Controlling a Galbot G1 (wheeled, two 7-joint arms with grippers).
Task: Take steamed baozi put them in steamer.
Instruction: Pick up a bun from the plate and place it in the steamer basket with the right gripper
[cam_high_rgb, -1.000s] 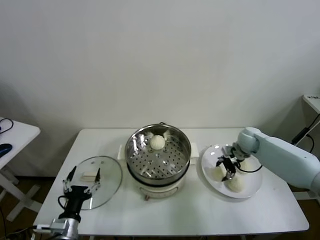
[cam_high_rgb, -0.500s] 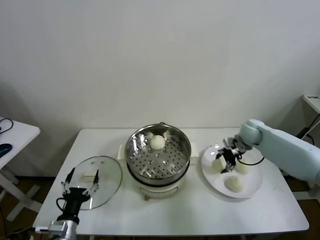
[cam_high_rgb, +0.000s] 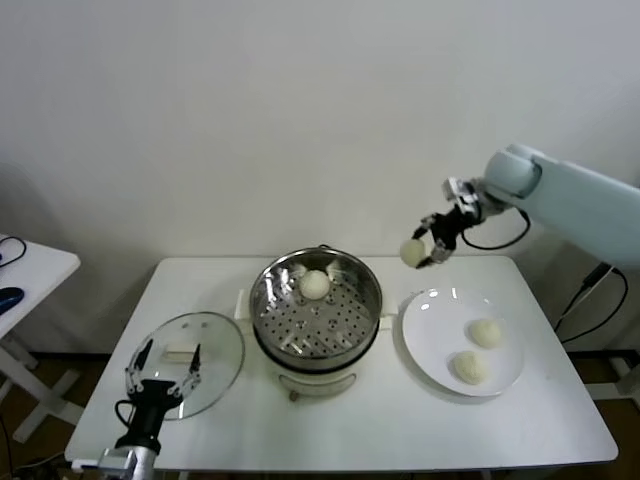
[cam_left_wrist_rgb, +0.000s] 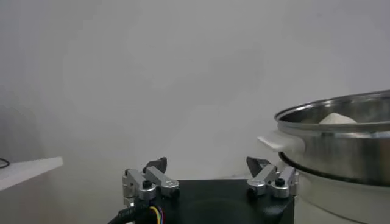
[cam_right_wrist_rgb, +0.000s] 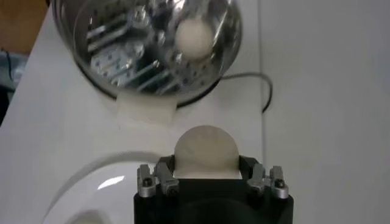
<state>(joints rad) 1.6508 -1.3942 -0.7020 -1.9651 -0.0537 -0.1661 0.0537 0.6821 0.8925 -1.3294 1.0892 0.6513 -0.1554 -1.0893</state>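
Observation:
My right gripper is shut on a cream-white baozi, held high in the air between the steamer and the plate. From the right wrist the same baozi fills the jaws of the right gripper. The steel steamer stands at the table's middle with one baozi on its perforated tray. Two more baozi lie on the white plate. My left gripper is held open above the table at the front left, over the glass lid's near left edge; its own view shows the left gripper with nothing between the jaws.
A round glass lid lies flat on the table left of the steamer. The steamer's cream handle juts toward my left gripper. A second small white table stands at the far left.
My right gripper has lifted one baozi off the plate and carried it up and toward the steamer. Two baozi stay on the plate. The left arm has barely moved.

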